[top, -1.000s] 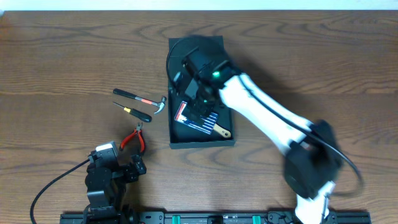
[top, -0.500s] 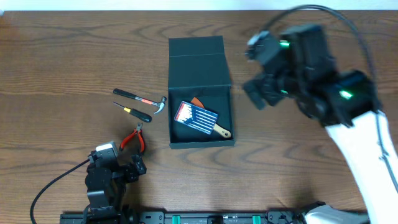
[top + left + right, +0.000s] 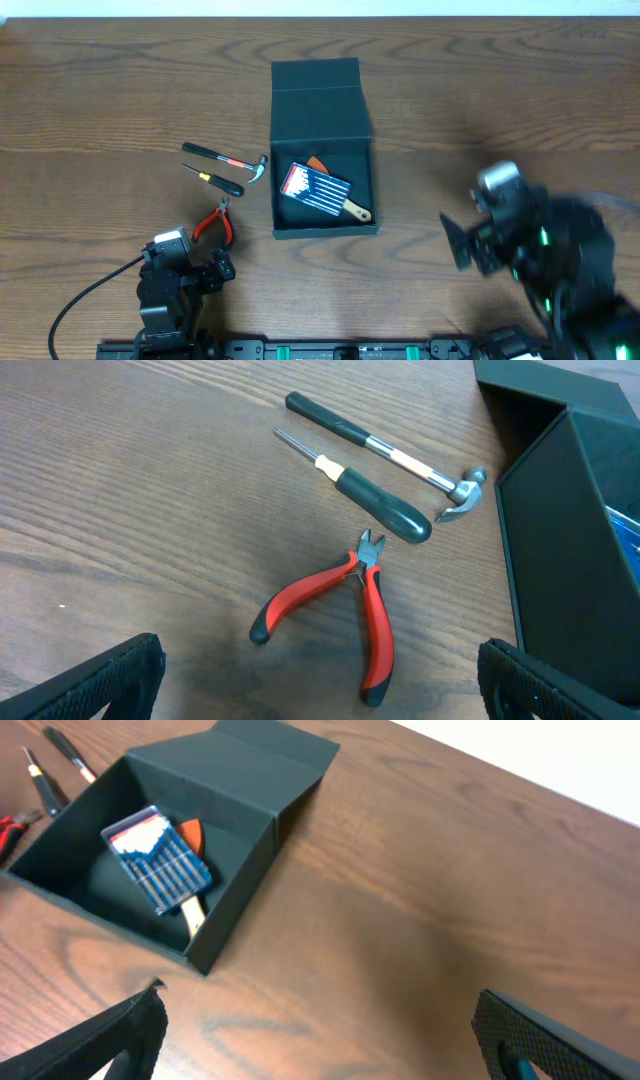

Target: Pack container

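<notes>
Container [image 3: 315, 95] packing looks partly done, judging by what lies where. Starting at the right hand [image 3: 318, 1000]: its jaws are spread wide and nothing is between them. In the overhead view the right hand [image 3: 470, 245] is smeared by blur, so its exact pose is hard to read, but it sits well apart from the box, off the box's right side and nearer the robot. From that wrist the container [image 3: 240, 890] shows up and to the left, lid flap folded back. Inside is a blue pack of bits [image 3: 315, 188] lying over an orange item [image 3: 318, 163] and a wooden-handled piece [image 3: 357, 211]. The left hand [image 3: 320, 660] is likewise released and empty, hovering near its base. The red pliers [image 3: 345, 595] lie just ahead of it on the worktop [image 3: 500, 90], with the screwdriver [image 3: 370, 500] and the small hammer [image 3: 400, 455] beyond. The container's dark wall [image 3: 560, 530] stands to that hand's right, close by the hammer head. My reading is that three tools are yet to go in, and then the lid needs closing.
</notes>
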`<act>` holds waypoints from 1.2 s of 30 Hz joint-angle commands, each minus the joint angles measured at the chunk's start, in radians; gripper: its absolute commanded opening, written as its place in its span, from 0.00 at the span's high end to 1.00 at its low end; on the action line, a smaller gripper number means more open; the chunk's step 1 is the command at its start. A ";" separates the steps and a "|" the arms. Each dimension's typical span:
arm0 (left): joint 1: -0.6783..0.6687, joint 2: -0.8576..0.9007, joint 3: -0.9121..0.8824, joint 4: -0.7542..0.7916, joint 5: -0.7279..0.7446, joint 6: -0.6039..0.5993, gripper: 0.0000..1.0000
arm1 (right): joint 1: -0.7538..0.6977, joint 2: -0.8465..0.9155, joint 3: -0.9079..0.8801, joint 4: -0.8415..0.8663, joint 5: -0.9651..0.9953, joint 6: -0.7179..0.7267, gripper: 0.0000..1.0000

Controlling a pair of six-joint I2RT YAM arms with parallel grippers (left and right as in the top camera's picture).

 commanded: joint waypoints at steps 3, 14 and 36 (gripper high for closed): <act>-0.001 -0.005 -0.009 0.003 -0.002 0.008 0.01 | -0.007 -0.213 -0.136 0.006 0.000 0.146 0.01; -0.001 -0.005 -0.009 0.004 -0.002 0.008 0.01 | -0.007 -0.338 -0.162 -0.010 0.005 0.148 0.01; -0.002 -0.004 -0.009 0.003 -0.002 0.008 0.01 | -0.007 -0.338 -0.162 -0.192 0.005 0.148 0.01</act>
